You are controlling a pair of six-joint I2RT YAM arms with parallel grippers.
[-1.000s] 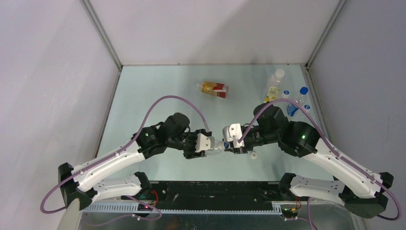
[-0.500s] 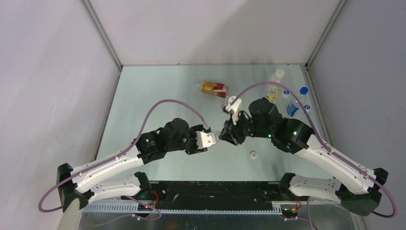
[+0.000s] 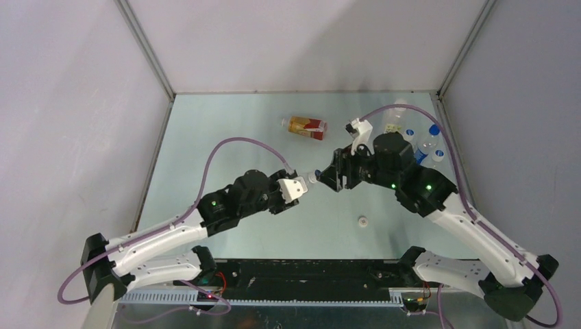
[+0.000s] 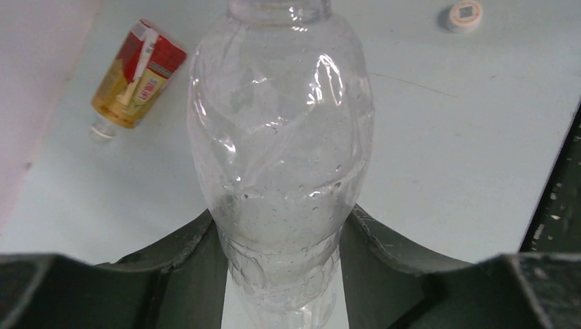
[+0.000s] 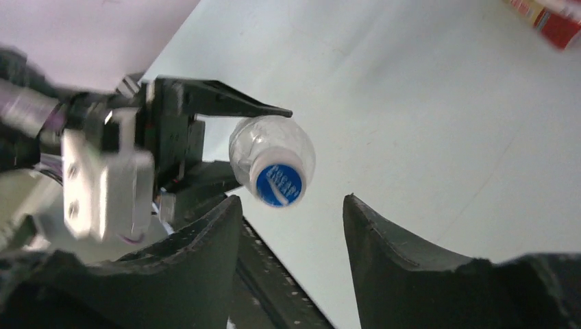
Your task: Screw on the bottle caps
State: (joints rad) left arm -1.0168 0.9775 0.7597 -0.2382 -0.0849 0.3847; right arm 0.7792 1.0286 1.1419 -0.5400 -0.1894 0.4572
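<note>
So the clear bottle (image 4: 281, 157) is up off the table (image 3: 226, 137), held roughly sideways in mid-air, with a blue cap (image 5: 277, 184) sitting on its neck. My left gripper (image 4: 282, 218) is clamped around the bottle's lower body, one finger on each side. The right gripper (image 5: 291, 200) faces the capped end with its fingers spread. There's a gap either side of the cap and it isn't touching. I can't tell from my views how tight that cap is. Further out, the amber bottle (image 3: 307, 127) with the red label lies on its side toward the back. A loose white cap (image 3: 362, 221) sits on the table nearer the arm bases.
</note>
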